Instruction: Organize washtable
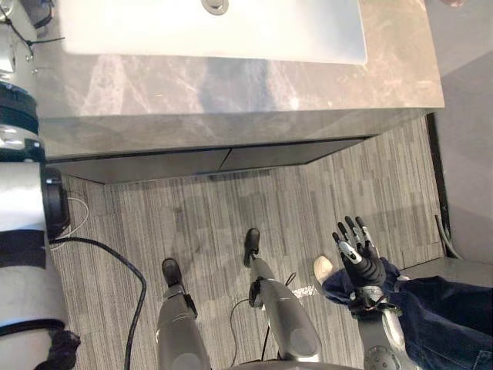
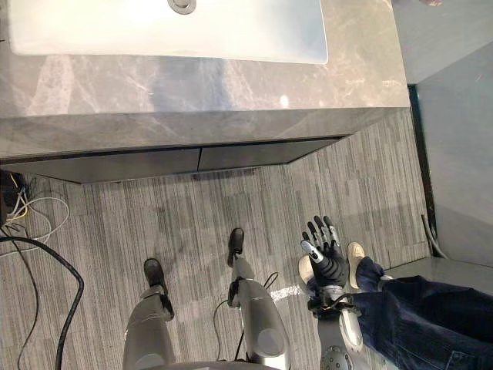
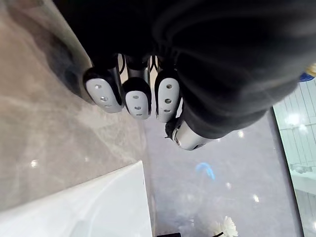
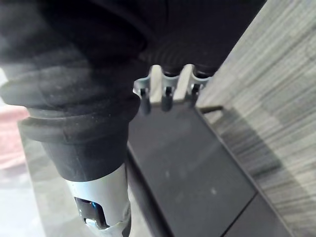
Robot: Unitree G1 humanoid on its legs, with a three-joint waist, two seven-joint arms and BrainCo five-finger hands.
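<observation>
The washtable (image 1: 231, 92) is a grey marble counter with a white sink (image 1: 208, 31) set into it and a drain (image 1: 215, 6) inside the basin. No loose items show on the counter in the eye views. My left hand (image 3: 168, 96) hangs above the counter beside the sink's corner (image 3: 123, 192). My right hand (image 1: 356, 250) is low over the floor in front of the washtable, open with straight fingers and holding nothing. In the right wrist view, the right hand (image 4: 168, 91) points toward the dark cabinet front (image 4: 197, 173).
Dark cabinet doors (image 1: 216, 160) sit under the counter. A person's leg in blue jeans (image 1: 439, 316) and a light shoe (image 1: 323, 267) are close to my right hand. A white flower (image 3: 224, 228) shows beyond the sink. The floor (image 2: 192, 223) is grey striped planks.
</observation>
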